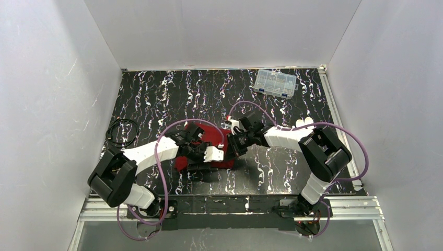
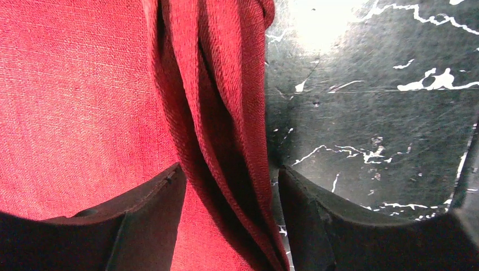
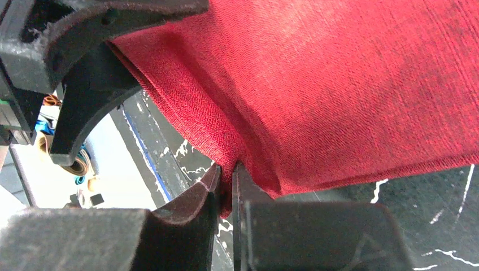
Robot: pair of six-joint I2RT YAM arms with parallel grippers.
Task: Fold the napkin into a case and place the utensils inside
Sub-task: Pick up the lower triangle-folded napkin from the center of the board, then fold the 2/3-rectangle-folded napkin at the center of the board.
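The deep red napkin [image 1: 211, 133] lies bunched at the middle of the table, partly hidden under both grippers. My left gripper [image 1: 208, 157] stands open astride a raised, layered fold of the napkin [image 2: 214, 84], one finger [image 2: 141, 217] over the flat cloth and the other over the table. My right gripper [image 3: 226, 178] is shut on a pinch of the napkin's [image 3: 339, 84] edge, and the cloth stretches away from it, lifted off the table. Two white utensils [image 1: 304, 123] lie beside the right arm, away from the cloth. No finished case shows.
A clear plastic compartment box [image 1: 275, 83] sits at the back right of the black marbled table [image 1: 172, 99]. A coil of black cable [image 1: 123, 133] lies at the left edge. White walls close in three sides. The left gripper's body [image 3: 85, 73] looms close in the right wrist view.
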